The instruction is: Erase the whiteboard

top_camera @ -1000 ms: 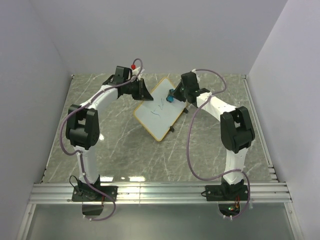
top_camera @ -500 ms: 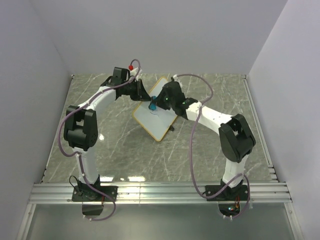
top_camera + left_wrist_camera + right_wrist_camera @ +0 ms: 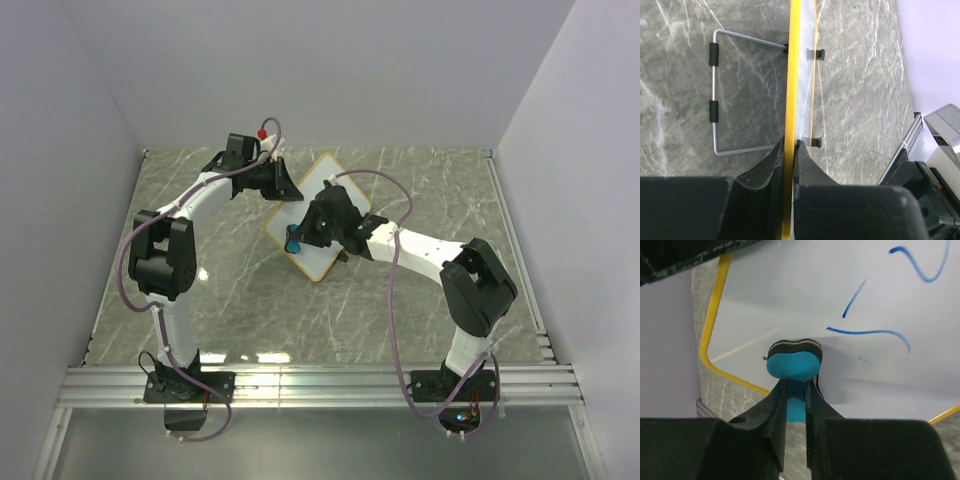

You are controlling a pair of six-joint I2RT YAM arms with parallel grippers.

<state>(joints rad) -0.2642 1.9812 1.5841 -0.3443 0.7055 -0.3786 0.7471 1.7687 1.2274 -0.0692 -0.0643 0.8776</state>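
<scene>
Left gripper (image 3: 791, 145) is clamped tight on the whiteboard (image 3: 792, 75), the thin yellow-tan frame pinched edge-on between its jaws, and the wire stand (image 3: 715, 90) sits just off to that gripper's left. Right gripper (image 3: 796, 385) is nearly closed on the blue eraser (image 3: 792, 364), whose rounded head pokes out past the fingertips against the white face. Whether it is pressing flat is hard to tell from here. Blue strokes (image 3: 870, 332) lie ahead of the eraser and to its right.

The board looks light, thin and stiff with a slick face. Propped on that stand, it would likely skid or tip under a push. The frame edge is the sensible hold, and the writing surface is best left to the eraser.
</scene>
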